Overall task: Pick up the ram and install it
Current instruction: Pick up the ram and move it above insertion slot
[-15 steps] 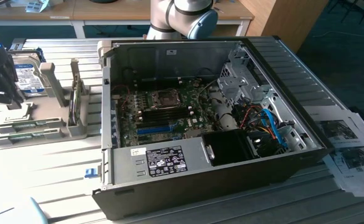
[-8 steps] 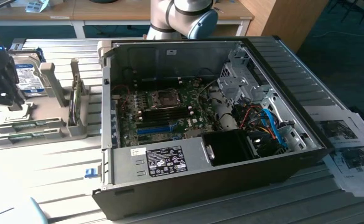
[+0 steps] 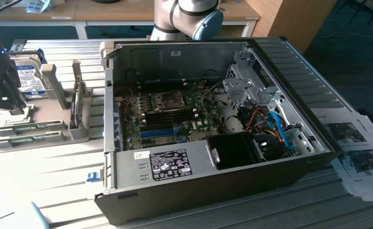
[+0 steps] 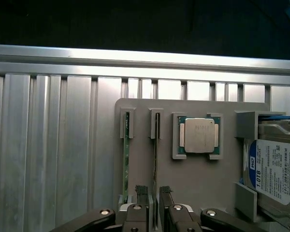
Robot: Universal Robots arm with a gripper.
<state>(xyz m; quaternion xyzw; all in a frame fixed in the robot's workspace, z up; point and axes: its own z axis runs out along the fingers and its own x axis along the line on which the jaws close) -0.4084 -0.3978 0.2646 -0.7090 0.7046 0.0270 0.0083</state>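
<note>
Two green ram sticks stand on edge in slots of a grey holder plate [image 4: 198,179]. One ram stick [image 4: 156,145] runs straight into the narrow gap between my fingertips [image 4: 142,200]; the other ram stick [image 4: 126,159] lies just beside it. My gripper [image 4: 154,205] is open by a small gap, one finger on each side of the first stick, which still sits in its slot. In the exterior view my dark gripper [image 3: 5,98] hangs over the holder [image 3: 43,121] at the far left, away from the open computer case [image 3: 205,167] and its motherboard [image 3: 167,119].
A CPU [image 4: 199,136] lies in a pocket of the holder next to the sticks. A silver hard drive with a blue label [image 4: 275,169] stands at the holder's end. The ribbed metal table [image 4: 48,145] surrounds the plate. Printed sheets [image 3: 358,152] lie at the exterior view's right.
</note>
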